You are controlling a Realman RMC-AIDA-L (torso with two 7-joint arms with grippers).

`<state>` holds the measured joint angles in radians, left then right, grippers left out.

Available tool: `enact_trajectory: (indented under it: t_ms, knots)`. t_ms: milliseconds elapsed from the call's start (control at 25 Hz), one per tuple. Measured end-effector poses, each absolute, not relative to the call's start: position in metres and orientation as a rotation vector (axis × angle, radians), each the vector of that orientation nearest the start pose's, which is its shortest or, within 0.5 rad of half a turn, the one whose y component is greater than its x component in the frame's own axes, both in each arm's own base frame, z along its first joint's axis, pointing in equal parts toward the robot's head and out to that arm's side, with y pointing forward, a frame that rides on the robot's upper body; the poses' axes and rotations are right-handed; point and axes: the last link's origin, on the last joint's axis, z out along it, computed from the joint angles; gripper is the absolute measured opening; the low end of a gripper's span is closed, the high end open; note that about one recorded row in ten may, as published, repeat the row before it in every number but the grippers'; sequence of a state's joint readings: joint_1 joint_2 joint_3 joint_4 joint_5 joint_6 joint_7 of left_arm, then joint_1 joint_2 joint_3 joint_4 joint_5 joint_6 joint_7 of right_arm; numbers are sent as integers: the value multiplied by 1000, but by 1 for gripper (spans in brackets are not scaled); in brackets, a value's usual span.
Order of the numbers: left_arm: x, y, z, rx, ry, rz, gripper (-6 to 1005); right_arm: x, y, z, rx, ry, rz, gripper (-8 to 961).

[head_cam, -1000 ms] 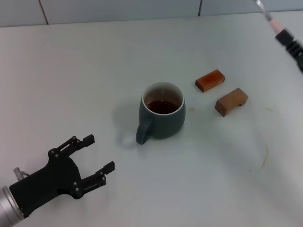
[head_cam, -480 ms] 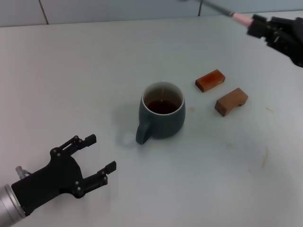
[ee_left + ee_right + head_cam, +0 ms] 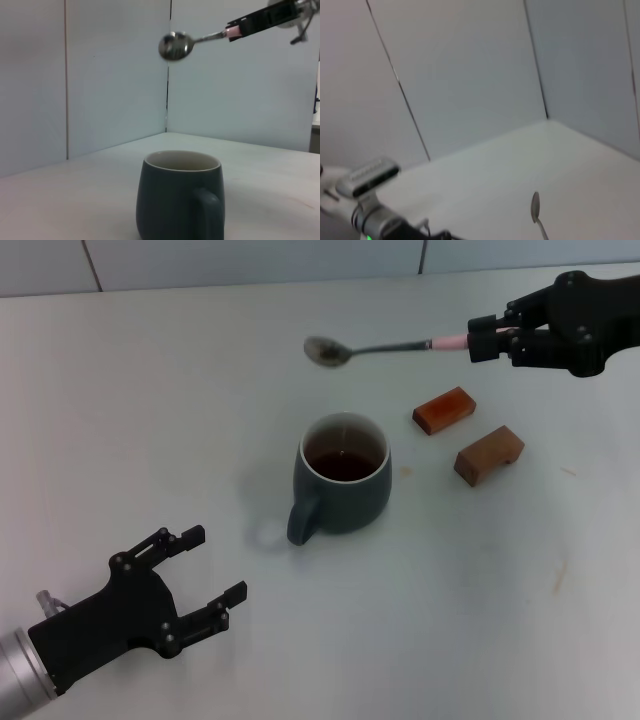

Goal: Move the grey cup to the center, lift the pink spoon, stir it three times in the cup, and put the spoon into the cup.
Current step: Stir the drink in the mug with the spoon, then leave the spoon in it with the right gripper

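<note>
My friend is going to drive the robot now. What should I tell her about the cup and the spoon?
Right gripper: shut on the pink spoon, holding it by the handle end, level in the air, its bowl above and beyond the cup.
Left gripper: open, parked low near the table's front left edge, holding nothing.
Grey cup: upright mid-table, dark liquid inside, handle toward the left gripper. Two brown wooden blocks sit to its right.
Done: cup looks centred, spoon lifted.
Left: lower the spoon bowl into the cup, stir three times, then let go so the spoon rests in it.
</note>
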<state>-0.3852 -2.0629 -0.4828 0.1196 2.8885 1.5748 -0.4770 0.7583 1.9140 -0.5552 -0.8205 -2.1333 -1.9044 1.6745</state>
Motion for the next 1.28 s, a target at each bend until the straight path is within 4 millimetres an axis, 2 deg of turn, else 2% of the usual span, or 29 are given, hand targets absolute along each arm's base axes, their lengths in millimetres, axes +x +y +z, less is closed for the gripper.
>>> enact_trajectory:
  t_ms: [40,80,120,240,280,320,480,920,1080,1280]
  knots:
    - [-324,223,-60,-2492,-371,-820,813,194,369,98,-2947,499,626,116]
    - [-324,223,-60,-2492,-372,-818,813,184,375,98,-2985,487,520,116]
    - [-324,223,-60,-2492,-372,-818,813,184,375,98,-2985,487,520,116]
    - [-325,223,-60,-2492,-372,-818,813,168,383,96,-3040,464,337,115]
    - [-325,223,-60,-2491,-375,-817,813,157,388,94,-3064,451,218,115]
    - [-325,223,-60,-2491,-375,-817,813,157,388,94,-3064,451,218,115]
    - [-326,225,-58,-2483,-378,-815,813,134,398,87,-3093,404,-29,115]
    - [-324,228,-58,-2480,-375,-820,813,101,408,68,-3089,289,-329,115]
    - [-324,228,-58,-2480,-374,-821,813,93,412,55,-3063,241,-456,115]
    - [-322,232,-57,-2484,-374,-822,813,88,413,47,-3044,215,-537,116]
